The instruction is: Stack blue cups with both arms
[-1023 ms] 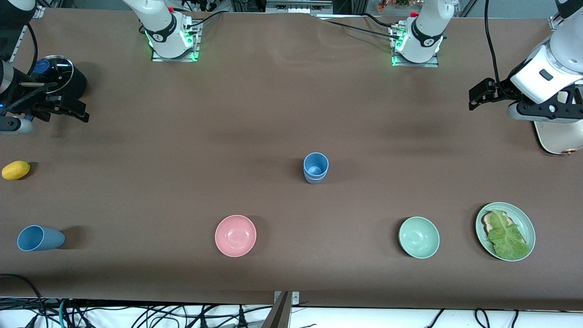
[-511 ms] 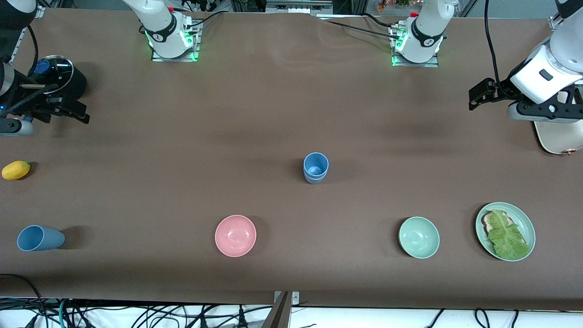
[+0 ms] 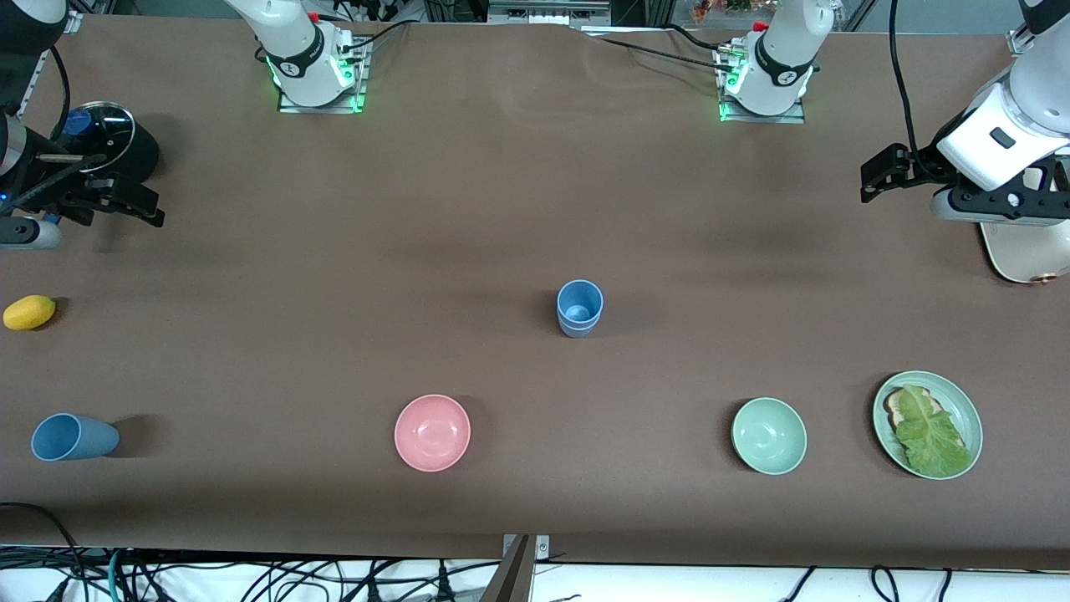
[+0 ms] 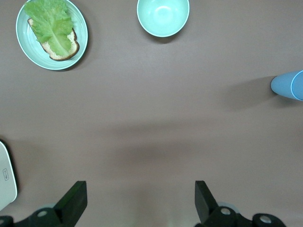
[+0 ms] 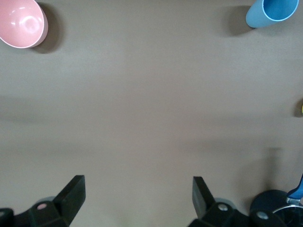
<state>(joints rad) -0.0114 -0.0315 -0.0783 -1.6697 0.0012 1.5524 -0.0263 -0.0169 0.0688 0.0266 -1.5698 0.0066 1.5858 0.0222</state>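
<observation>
Brown counter point(image 3: 334, 276): one upright matte blue tumbler point(image 3: 579, 308) mid-counter, another upright point(image 3: 73, 437) at the right arm's end. Probably light, rigid; grip the wall. Left hand point(image 4: 141, 201) and right hand point(image 5: 138, 198) wide, empty.

Two blue cups point(image 3: 579, 308) stand nested upright mid-table. A third blue cup point(image 3: 73, 437) stands upright near the right arm's end, nearer the front camera.

High front overview; two downward wrist views above table point(image 3: 501, 209).

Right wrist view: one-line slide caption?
Right gripper, fingers open, over bare table; pink bowl and blue cup at frame corners.
</observation>
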